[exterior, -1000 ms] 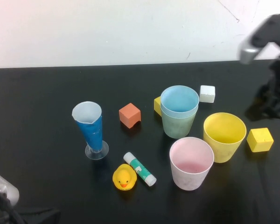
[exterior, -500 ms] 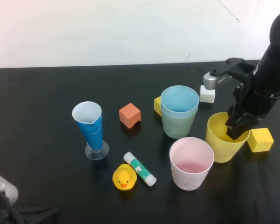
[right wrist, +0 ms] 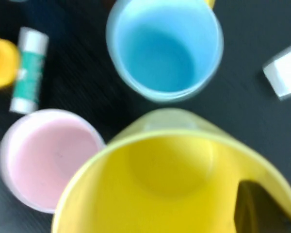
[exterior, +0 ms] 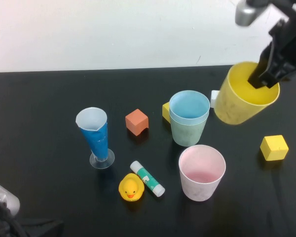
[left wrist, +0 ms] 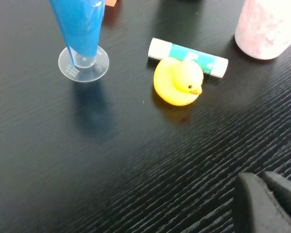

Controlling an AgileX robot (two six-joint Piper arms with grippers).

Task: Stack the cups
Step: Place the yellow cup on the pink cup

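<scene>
My right gripper [exterior: 264, 79] is shut on the rim of the yellow cup [exterior: 242, 96] and holds it tilted in the air at the right, beside and above the stack. One finger [right wrist: 259, 206] shows inside the yellow cup [right wrist: 160, 179]. The light blue cup [exterior: 189, 107] sits nested in the pale green cup [exterior: 187, 132] at the table's middle. The pale pink cup [exterior: 202, 173] stands alone in front of them; it also shows in the left wrist view [left wrist: 269, 26]. My left gripper [left wrist: 269, 204] is parked low at the near left, fingers together and empty.
A tall blue cone glass [exterior: 95, 136] stands at the left. An orange block [exterior: 137, 122], a yellow block [exterior: 274, 147], a white block [exterior: 214, 98], a glue stick [exterior: 147, 178] and a rubber duck [exterior: 131, 187] lie around the cups.
My right arm came down onto the yellow cup, gripped its rim and lifted it up and back off the table. The other cups have not moved.
</scene>
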